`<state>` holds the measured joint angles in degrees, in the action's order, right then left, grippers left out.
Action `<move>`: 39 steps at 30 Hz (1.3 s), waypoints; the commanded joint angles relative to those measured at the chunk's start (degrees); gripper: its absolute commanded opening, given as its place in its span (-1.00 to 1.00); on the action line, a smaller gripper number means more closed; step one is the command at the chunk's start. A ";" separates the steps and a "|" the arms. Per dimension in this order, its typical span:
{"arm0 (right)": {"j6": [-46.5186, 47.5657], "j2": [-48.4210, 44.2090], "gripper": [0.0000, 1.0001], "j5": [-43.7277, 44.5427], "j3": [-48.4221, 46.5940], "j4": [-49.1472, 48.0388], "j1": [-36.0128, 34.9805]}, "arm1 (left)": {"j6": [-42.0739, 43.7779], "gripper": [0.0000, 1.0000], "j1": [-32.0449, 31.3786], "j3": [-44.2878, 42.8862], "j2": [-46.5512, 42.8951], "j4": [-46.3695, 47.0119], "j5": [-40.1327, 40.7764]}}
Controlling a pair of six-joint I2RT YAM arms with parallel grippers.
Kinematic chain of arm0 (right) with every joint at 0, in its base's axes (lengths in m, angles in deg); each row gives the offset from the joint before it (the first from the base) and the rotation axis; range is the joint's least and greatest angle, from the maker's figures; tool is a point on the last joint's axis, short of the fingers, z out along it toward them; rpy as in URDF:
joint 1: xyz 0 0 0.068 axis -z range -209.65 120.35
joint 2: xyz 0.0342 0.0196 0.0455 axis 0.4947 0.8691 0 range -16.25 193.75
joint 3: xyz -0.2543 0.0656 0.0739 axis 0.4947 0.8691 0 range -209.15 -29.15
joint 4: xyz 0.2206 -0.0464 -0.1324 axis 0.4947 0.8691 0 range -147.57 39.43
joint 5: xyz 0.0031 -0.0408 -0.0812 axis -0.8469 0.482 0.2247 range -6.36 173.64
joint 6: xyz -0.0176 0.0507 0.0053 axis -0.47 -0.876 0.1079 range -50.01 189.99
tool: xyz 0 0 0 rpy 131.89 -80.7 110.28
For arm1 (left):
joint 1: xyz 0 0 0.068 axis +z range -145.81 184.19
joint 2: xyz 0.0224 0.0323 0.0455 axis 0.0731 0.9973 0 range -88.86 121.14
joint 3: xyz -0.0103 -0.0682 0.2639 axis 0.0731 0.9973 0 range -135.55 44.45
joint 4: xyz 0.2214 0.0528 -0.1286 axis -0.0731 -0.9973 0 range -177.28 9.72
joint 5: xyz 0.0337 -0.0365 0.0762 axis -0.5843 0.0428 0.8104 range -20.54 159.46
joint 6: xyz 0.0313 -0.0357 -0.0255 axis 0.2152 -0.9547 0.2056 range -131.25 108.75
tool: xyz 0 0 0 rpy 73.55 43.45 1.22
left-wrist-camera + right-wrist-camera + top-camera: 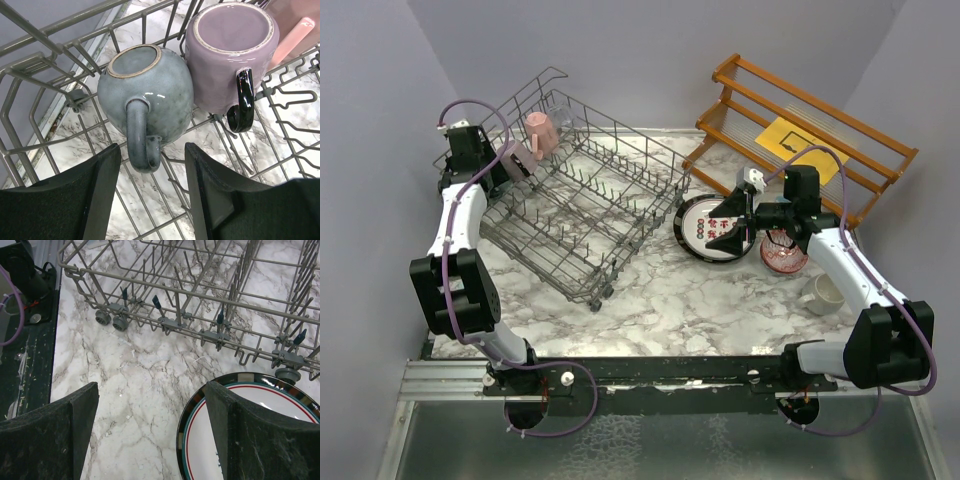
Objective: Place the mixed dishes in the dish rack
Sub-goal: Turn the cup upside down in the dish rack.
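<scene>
On the left, the left gripper (152, 150) had its jaws apart astride the handle of the grey-teal mug (150, 85). The mug sat mouth-down in the dish rack (30, 45), presumably to drain, a detail only the wrist view gave. Rightward, the right gripper (152, 405) gaped over the black-rimmed plate (200, 440). Only the overhead view showed the cream mug (823, 293) outside the rack.

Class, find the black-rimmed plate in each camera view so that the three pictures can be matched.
Top external: the black-rimmed plate lies right of centre, just right of the dish rack.
Left wrist: not in view.
Right wrist: bottom right corner, just below the rack's wheeled edge.
Shared landmark: the dish rack, seen in all three views.
</scene>
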<state>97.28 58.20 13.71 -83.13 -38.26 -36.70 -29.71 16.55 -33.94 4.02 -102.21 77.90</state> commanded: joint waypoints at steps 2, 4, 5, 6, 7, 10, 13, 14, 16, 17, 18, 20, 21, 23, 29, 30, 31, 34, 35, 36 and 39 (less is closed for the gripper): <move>0.53 -0.49 0.72 0.05 -1.40 -0.04 0.37 | 0.42 0.13 -0.04 -1.39 1.58 0.25 -0.21; 0.54 -0.57 0.72 0.11 -1.40 -0.07 0.41 | -0.15 0.11 -0.02 -1.86 2.34 0.31 -1.61; 0.49 -0.55 0.72 0.13 -1.40 -0.09 0.50 | -0.53 0.10 -0.05 -1.98 2.53 0.49 -2.32; 0.49 -0.59 0.72 0.02 -1.35 -0.11 0.66 | -0.87 0.09 0.01 -2.07 2.61 0.73 -3.01; 0.49 -0.57 0.72 0.05 -1.36 -0.16 0.74 | -1.27 0.08 -0.04 -2.16 2.69 0.90 -3.99; 0.41 -0.54 0.72 -0.04 -1.31 -0.16 0.73 | -2.42 0.04 -0.04 -2.84 2.92 1.08 -6.17; 0.40 -0.52 0.72 -0.17 -1.31 -0.24 0.83 | -3.28 -0.01 -0.05 -3.46 2.98 1.28 -7.87; 0.40 -0.54 0.72 -0.14 -1.31 -0.28 0.81 | -3.44 -0.02 -0.07 -3.63 2.96 1.31 -8.31; 0.40 -0.49 0.72 -0.14 -1.25 -0.29 0.82 | -3.80 -0.03 -0.18 -3.95 3.14 1.47 -9.04; 0.40 -0.46 0.72 -0.19 -1.22 -0.27 0.82 | -4.04 -0.03 -0.20 -4.08 3.24 1.67 -9.46; 0.40 -0.53 0.72 -0.20 -1.21 -0.24 0.81 | -4.20 -0.03 -0.24 -4.36 3.45 1.73 -9.82; 0.35 -0.54 0.72 -0.16 -1.22 -0.24 0.81 | -4.22 -0.03 -0.38 -5.10 3.96 1.39 -10.32; 0.39 -0.55 0.72 -0.13 -1.22 -0.26 0.83 | -4.34 -0.03 -0.36 -5.43 3.97 1.27 -10.56; 0.35 -0.62 0.72 -0.07 -1.22 -0.30 0.95 | -4.40 -0.03 -0.38 -5.84 5.48 1.09 -10.86; 0.32 -0.63 0.72 -0.43 -1.16 -0.42 0.90 | -4.19 0.02 -0.46 -6.97 5.58 1.16 -11.43; 0.38 -0.64 0.72 -0.53 -1.13 -0.41 0.92 | -4.18 0.03 -0.46 -7.22 5.42 1.02 -11.44; 0.32 -0.63 0.72 -0.55 -1.13 -0.41 0.98 | -4.10 0.03 -0.45 -7.50 5.28 0.90 -11.41; 0.33 -0.63 0.72 -0.63 -1.14 -0.37 1.04 | -3.93 0.05 -0.48 -7.49 4.70 0.62 -10.37; 0.31 -0.63 0.72 -0.63 -1.13 -0.33 0.99 | -3.75 0.05 -0.44 -7.36 4.64 0.46 -9.67; 0.31 -0.63 0.72 -0.72 -1.18 -0.34 0.99 | -3.59 0.05 -0.41 -7.06 3.84 0.54 -9.40; 0.31 -0.63 0.72 -0.92 -1.15 -0.41 1.09 | -3.01 0.06 -0.42 -6.12 1.65 0.57 -8.68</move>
<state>97.28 58.20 13.71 -83.13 -38.26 -36.00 -33.58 16.44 -39.65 9.40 -102.24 68.38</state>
